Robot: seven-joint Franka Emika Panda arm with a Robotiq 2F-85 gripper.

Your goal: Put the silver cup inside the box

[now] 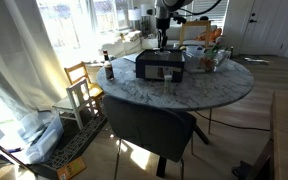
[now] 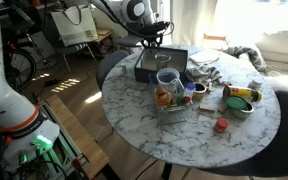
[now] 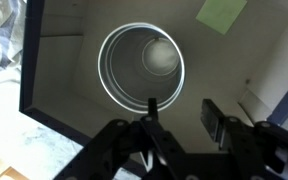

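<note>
In the wrist view I look straight down into the black box (image 3: 64,60). The silver cup (image 3: 142,65) stands upright on the box floor, its round rim and inner bottom showing. My gripper (image 3: 182,112) is open above the box, with its fingers apart and nothing between them; the cup lies just beyond the left finger. In both exterior views the gripper (image 1: 162,42) (image 2: 151,42) hangs directly over the box (image 1: 160,68) (image 2: 154,70) on the round marble table (image 1: 184,90). The cup shows in the second exterior view.
A small dark bottle (image 1: 109,71) stands beside the box. A clear jar (image 2: 168,88), a bowl (image 2: 241,100), a red lid (image 2: 221,125) and other clutter lie on the table. A dark chair (image 1: 149,125) and a wooden chair (image 1: 84,85) stand around the table.
</note>
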